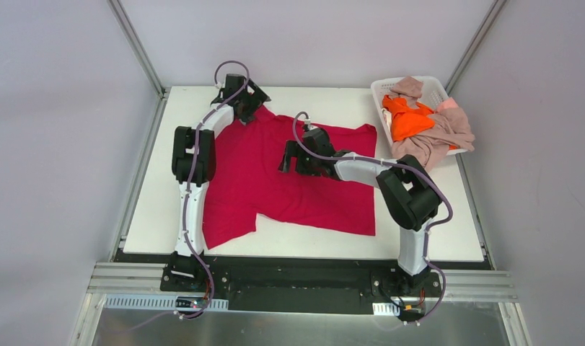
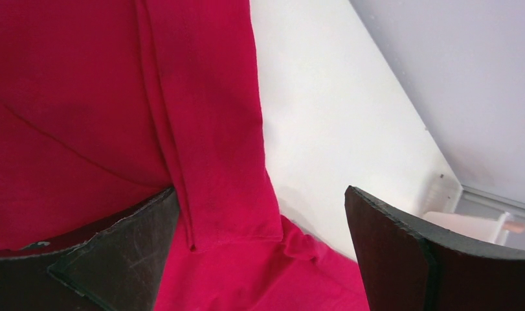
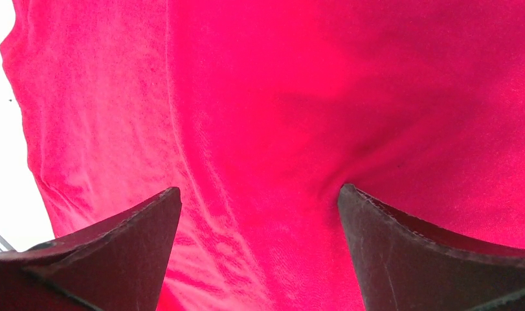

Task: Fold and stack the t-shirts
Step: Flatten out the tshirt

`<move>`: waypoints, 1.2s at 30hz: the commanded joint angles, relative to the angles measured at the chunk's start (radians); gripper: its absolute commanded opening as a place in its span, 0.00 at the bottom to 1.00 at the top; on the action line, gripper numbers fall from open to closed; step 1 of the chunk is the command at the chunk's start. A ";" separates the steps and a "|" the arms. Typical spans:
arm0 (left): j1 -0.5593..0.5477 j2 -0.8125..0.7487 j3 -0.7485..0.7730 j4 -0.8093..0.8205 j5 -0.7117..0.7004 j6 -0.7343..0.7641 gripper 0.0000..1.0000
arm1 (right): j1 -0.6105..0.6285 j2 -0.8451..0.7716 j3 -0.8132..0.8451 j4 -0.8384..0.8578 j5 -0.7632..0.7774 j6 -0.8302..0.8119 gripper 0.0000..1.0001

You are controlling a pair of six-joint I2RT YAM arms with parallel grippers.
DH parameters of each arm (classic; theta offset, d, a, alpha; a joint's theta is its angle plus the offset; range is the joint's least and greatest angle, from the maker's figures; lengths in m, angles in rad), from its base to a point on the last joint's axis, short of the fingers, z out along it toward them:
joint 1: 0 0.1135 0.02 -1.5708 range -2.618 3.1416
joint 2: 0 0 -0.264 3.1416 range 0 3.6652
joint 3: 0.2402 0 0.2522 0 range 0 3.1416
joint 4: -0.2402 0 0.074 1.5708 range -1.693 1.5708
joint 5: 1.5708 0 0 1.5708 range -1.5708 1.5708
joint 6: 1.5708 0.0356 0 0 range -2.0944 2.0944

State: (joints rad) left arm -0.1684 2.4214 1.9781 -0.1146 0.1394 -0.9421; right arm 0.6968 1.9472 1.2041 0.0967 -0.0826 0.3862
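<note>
Red t-shirt (image 1: 275, 180) lies spread flat mid-surface (image 1: 419, 238). Left claw (image 1: 243, 101), fingers apart, straddles the hem at its eleven-o'clock corner. Right claw (image 1: 293, 158), also wide apart, sits low over mid-cloth. Left arm's nearer that corner, so the fold likely starts there.

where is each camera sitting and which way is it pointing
Top external: above and behind the arm bases, looking down on the table; both arms, the red t-shirt and the basket show.
Left wrist: on the left arm, facing down past its open left end effector at the red t-shirt's seamed edge and bare table.
Right wrist: on the right arm, facing down past the open right end effector; red cloth nearly fills it.
Shared: all three show the red t-shirt.
</note>
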 commanded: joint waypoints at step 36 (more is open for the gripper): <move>0.020 -0.741 -1.013 -0.051 -0.186 0.087 0.99 | 0.188 -0.318 -0.231 -0.270 0.148 0.103 0.98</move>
State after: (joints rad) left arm -0.1440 1.7218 1.0016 -0.0776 -0.0311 -0.8890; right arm 0.8997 1.7000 0.9642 -0.0414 -0.0406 0.4641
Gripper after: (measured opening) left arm 0.990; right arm 0.965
